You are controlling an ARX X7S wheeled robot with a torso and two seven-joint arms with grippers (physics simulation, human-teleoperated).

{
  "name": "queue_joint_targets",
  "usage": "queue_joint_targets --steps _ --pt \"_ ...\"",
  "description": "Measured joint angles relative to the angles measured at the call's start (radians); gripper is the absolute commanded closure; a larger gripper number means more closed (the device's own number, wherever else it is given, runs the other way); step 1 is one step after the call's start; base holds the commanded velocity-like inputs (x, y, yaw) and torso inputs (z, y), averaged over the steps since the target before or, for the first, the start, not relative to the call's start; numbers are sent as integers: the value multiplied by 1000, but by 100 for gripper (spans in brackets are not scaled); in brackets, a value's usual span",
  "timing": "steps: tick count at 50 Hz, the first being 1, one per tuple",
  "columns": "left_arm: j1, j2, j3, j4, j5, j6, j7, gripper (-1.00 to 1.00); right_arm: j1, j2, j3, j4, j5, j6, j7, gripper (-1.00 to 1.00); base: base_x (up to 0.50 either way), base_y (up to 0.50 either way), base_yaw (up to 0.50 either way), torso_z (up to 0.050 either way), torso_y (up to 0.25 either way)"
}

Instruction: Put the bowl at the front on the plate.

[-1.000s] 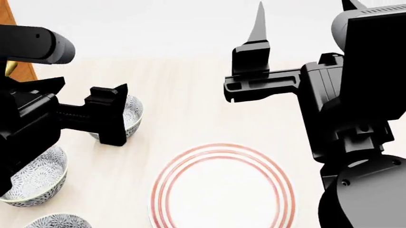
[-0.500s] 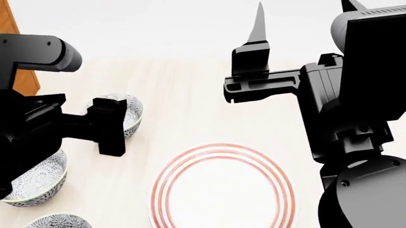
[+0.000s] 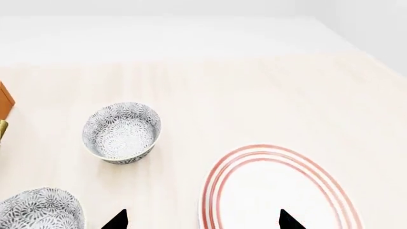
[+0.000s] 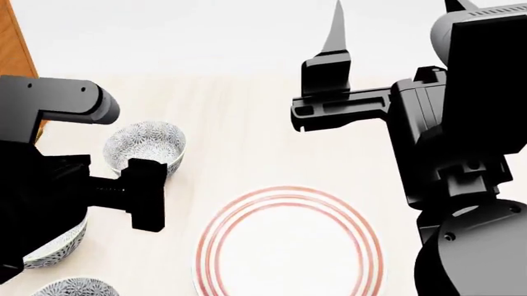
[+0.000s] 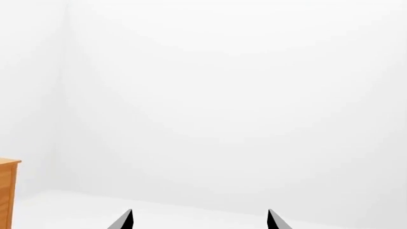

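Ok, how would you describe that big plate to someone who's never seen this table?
Start at the pale wooden table and look to the middle of the side nearest the robot. The plate lies flat there, right of a row of three flowered bowls. Unlike them it is wide, shallow and plain white, with thin red rings round its rim.

You've got a pale wood-grain table (image 4: 247,123) under everything. Two patterned bowls are off-task: the far bowl (image 4: 147,143) sits upright on the left side, empty, with its blue-grey flower print clear in the left wrist view (image 3: 121,132). The middle bowl (image 4: 58,250) is nearer and further left, mostly hidden in the head view. An orange-brown wooden cabinet (image 4: 16,43) stands at the far-left edge. Behind that there's only a plain white wall (image 5: 222,95).
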Motion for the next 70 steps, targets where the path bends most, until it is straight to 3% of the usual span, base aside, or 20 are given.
queue_joint_targets --steps 70 --pt "209 -105 123 -20 -39 88 -6 -100 -4 27 -30 17 0 -37 15 -100 0 0 0 0 0"
